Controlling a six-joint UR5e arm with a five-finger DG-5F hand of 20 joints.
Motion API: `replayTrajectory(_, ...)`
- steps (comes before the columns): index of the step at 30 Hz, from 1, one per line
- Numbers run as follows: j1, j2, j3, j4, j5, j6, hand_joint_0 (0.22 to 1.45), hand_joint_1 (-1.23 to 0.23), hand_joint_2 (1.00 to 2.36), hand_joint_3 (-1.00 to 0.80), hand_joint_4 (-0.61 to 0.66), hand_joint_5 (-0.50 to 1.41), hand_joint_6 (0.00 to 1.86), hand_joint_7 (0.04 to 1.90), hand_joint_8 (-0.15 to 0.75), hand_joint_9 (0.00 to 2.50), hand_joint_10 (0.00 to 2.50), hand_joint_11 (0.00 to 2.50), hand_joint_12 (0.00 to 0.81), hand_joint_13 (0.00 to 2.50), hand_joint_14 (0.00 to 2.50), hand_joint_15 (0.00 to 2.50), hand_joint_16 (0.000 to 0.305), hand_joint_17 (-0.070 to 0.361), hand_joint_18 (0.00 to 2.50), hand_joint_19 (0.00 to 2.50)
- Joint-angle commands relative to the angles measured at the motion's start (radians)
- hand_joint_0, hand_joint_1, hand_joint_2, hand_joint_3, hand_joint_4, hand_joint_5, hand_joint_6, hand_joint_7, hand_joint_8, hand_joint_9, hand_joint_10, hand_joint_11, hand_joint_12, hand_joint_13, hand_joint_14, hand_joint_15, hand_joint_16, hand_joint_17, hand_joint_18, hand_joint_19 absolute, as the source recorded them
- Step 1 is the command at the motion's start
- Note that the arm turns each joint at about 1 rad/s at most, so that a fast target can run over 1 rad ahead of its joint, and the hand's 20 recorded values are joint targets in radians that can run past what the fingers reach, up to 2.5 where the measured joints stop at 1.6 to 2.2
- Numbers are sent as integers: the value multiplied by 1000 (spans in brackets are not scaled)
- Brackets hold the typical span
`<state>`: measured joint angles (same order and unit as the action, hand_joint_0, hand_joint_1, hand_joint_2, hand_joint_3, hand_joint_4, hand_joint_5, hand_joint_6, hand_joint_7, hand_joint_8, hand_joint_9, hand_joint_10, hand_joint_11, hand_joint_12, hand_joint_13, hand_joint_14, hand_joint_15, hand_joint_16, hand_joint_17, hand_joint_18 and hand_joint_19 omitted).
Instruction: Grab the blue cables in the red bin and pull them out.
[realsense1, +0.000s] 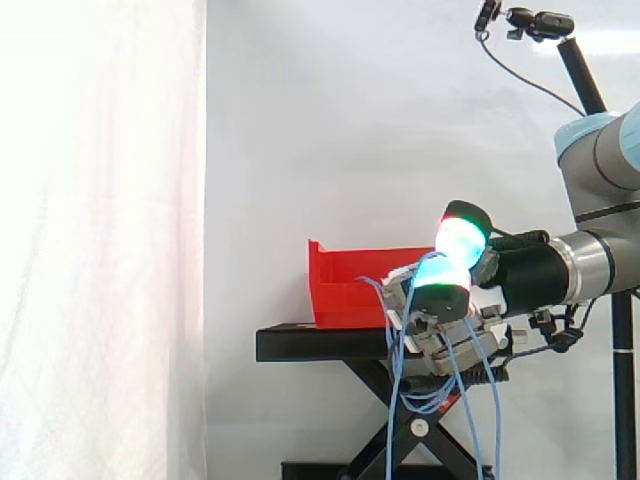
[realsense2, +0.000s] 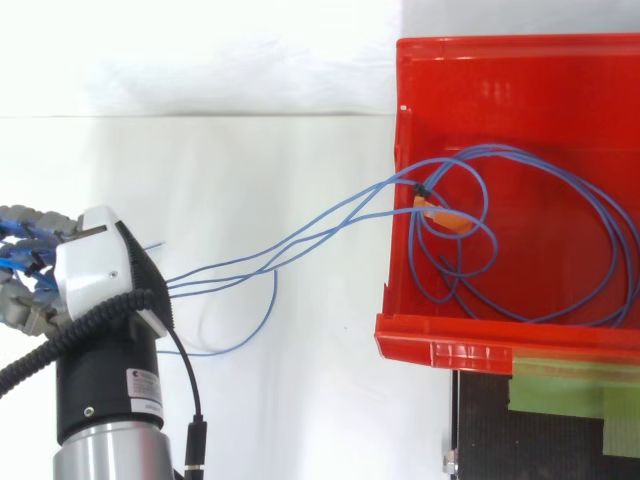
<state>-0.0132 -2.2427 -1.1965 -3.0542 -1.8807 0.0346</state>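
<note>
From the side, the robot's hand (realsense1: 442, 297) is seen at the right end of the red plastic bin (realsense1: 350, 278), which sits on a flat black bench (realsense1: 310, 344). Its fingers are curled shut around the thin blue cables (realsense1: 393, 400). The fingertips (realsense1: 440, 274) glow blue-green and red. From the hand, the cables hang down in long loops past the edge of the bench. From above, you can look inside the bin (realsense2: 400, 150). Much of the blue cables (realsense2: 318, 230) lies coiled on the bin floor, with a small orange tag (realsense2: 445, 217) on them. Some strands climb over the bin's left wall and stretch across open white space to the hand (realsense2: 95, 265). The hand is well apart from the bin there, with nothing between them but the cables. One strand sags in a loose loop near the hand. A strip of green tape (realsense2: 560, 385) lies on the bench just under the bin's front rim.
</note>
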Motion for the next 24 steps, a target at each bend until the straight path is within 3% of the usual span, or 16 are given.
replayTrajectory(1, -1, 0, 0, 0, 0, 0, 957, -922, 1000, -1000, 50, 953, 263, 892, 250, 1227, 31, 1069, 285, 1204, 2028, 1395, 39, 87, 1326, 1783)
replayTrajectory(24, -1, 0, 0, 0, 0, 0, 959, -925, 1000, -1000, 40, 953, 267, 882, 246, 1224, 31, 1073, 285, 1200, 2017, 1414, 39, 88, 1324, 1777)
